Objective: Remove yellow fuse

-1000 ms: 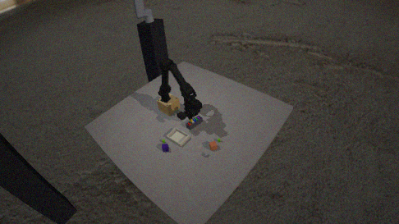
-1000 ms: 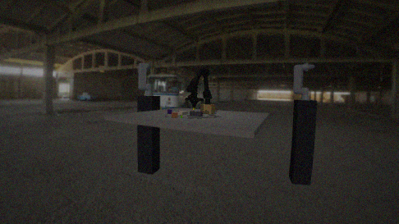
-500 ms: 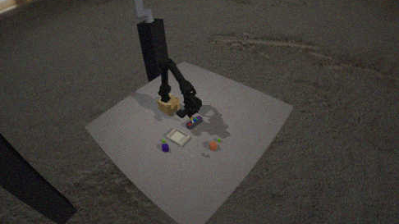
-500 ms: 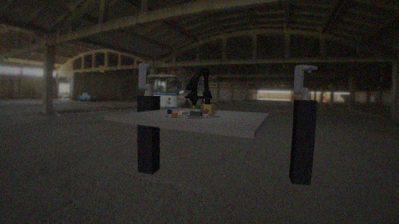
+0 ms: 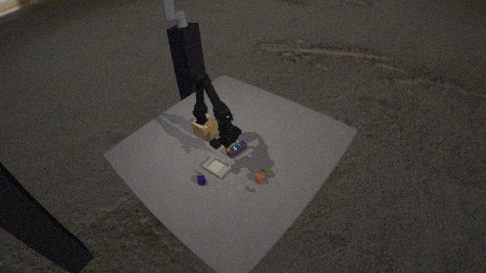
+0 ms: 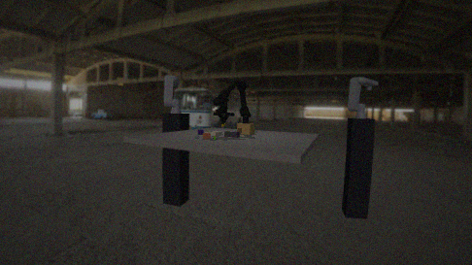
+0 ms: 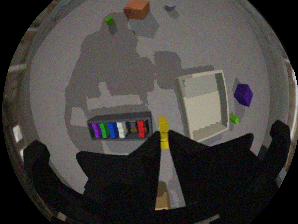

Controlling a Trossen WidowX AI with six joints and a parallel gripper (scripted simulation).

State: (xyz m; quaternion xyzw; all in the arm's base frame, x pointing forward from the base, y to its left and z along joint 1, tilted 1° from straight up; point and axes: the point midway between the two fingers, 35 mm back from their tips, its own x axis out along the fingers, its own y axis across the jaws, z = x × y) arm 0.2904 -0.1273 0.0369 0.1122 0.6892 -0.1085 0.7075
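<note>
My gripper (image 7: 164, 135) is shut on the yellow fuse (image 7: 163, 125) (image 6: 223, 125), which is clear of the block and held above the table. In the wrist view the fuse shows between the block and the tray. The fuse block (image 7: 120, 117) (image 5: 238, 153) is dark, left of the fingertips in the wrist view. It holds purple, green, blue, white and red fuses, with a gap between white and red. The cream tray (image 7: 204, 111) (image 5: 217, 167) is right of the fingertips in the wrist view and looks empty.
A purple block (image 7: 243, 95) (image 5: 201, 179) and a small green piece (image 7: 234, 119) lie beyond the tray. An orange block (image 7: 136, 9) (image 5: 260, 177), another green piece (image 7: 109, 21) and a grey piece (image 7: 170, 7) lie farther out. A tan box (image 5: 204, 129) (image 6: 246, 129) stands by the arm's base.
</note>
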